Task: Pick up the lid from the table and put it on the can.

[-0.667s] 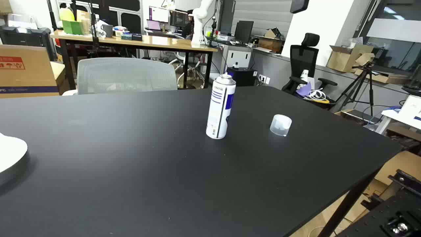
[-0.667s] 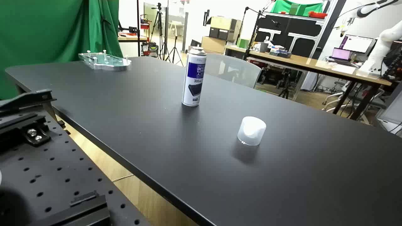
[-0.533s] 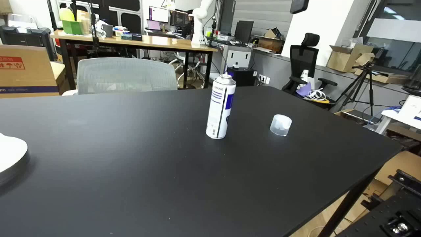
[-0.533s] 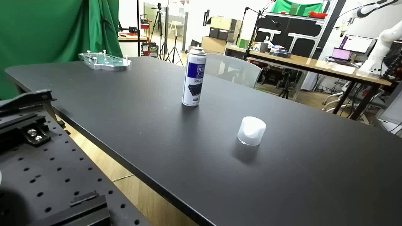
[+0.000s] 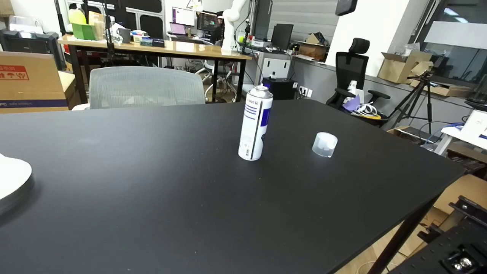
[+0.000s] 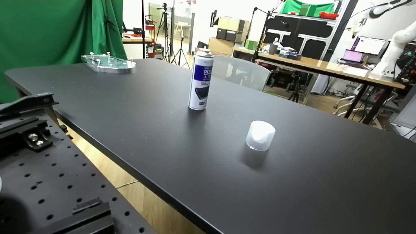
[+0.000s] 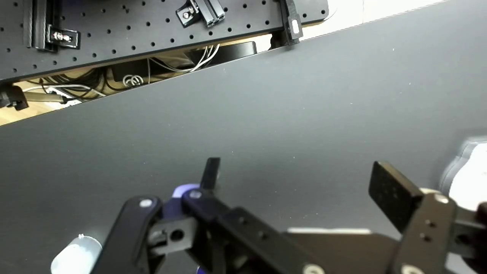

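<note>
The lid [image 5: 325, 144], a short translucent whitish cap, sits on the dark table in both exterior views [image 6: 260, 135]. It also shows at the lower left of the wrist view [image 7: 78, 255], beside my gripper's left finger. The can [image 5: 254, 123], white with a blue band, stands upright on the table, a short way from the lid, in both exterior views [image 6: 201, 81]. In the wrist view it is mostly or wholly hidden; I cannot tell whether bluish patches by the left finger belong to it. My gripper [image 7: 296, 163] is open and empty above the table, and almost wholly outside both exterior views.
The black perforated base plate [image 7: 125, 34] runs along the table's edge with a gap between them. A white rounded object [image 5: 13, 175] lies at the table's left. A clear plate with white posts [image 6: 110, 64] is at the far end. A mesh chair [image 5: 146, 87] stands behind the table.
</note>
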